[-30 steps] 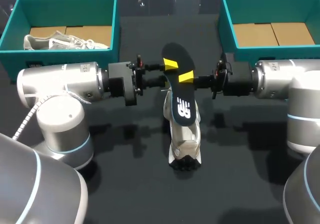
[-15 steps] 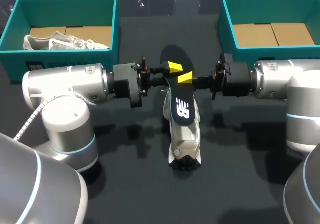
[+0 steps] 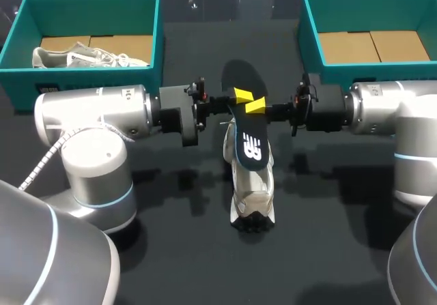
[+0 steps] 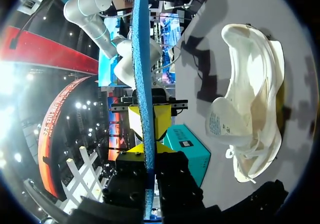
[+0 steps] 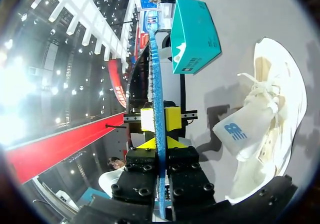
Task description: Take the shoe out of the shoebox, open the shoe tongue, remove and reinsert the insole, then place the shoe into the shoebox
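– Logging an inward slide of the left gripper (image 3: 240, 96) over the last second; pinches the insole (image 3: 247, 138) now, opposite the right gripper (image 3: 257, 105), likewise clamped on it
– Noted. Held flat over the shoe (image 3: 251, 196) on the table (image 3: 341, 237); looks like removal done, handover to the left gripper next, then reinsertion

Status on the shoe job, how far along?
Done: shoe is out on the table, tongue pulled open, insole removed. In hand: left gripper and right gripper both grip the insole above the shoe. Left: reinsert the insole, then box the shoe.
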Tool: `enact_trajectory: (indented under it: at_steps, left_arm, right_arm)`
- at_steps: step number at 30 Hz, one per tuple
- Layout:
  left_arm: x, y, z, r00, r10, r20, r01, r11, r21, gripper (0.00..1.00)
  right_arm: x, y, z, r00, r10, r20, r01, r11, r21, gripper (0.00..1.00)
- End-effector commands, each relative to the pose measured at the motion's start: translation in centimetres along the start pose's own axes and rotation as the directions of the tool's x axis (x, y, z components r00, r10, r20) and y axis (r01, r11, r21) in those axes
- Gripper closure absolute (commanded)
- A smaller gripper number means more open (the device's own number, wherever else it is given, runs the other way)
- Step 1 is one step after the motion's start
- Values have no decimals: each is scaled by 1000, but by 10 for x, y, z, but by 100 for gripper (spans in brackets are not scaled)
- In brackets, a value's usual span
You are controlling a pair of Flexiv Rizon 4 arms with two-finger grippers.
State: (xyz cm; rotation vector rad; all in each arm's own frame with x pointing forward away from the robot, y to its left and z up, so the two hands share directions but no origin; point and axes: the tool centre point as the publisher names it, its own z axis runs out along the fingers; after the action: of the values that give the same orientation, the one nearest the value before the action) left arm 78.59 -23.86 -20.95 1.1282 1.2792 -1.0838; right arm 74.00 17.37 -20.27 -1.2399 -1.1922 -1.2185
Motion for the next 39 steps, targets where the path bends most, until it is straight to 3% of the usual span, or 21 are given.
enact_trajectory:
  at_steps: [1,2,3,15,17,27,31,39]
  left_arm:
    - [-1,-1,0,1000,4,1,-4,1000,0,100]
    - [-1,-2,-1,1000,4,1,-4,1000,0,100]
    - [-2,-3,-3,1000,6,-1,-6,1000,0,100]
    - [-14,-20,-43,995,-79,-54,78,997,-19,100]
    - [-18,-26,-50,988,-110,-113,108,994,-19,100]
    - [-18,-26,-50,988,-110,-113,108,994,-19,100]
    - [-24,-39,-55,978,-169,-122,170,985,-2,100]
    - [-36,-67,-70,873,-446,-197,463,885,51,100]
  right_arm:
    - [-1,0,-3,1000,2,3,-2,1000,1,69]
    - [-1,-1,-4,1000,-1,6,1,1000,-2,27]
    - [-2,-2,-6,1000,-8,12,8,1000,-4,0]
    - [-6,-24,-72,975,-185,120,190,981,-34,0]
    - [-6,-24,-72,975,-185,120,190,981,-34,0]
    - [-6,-24,-72,975,-185,120,190,981,-34,0]
    - [-10,-34,-76,883,-388,262,369,922,122,0]
    - [-29,-48,-96,742,-617,261,537,781,318,0]
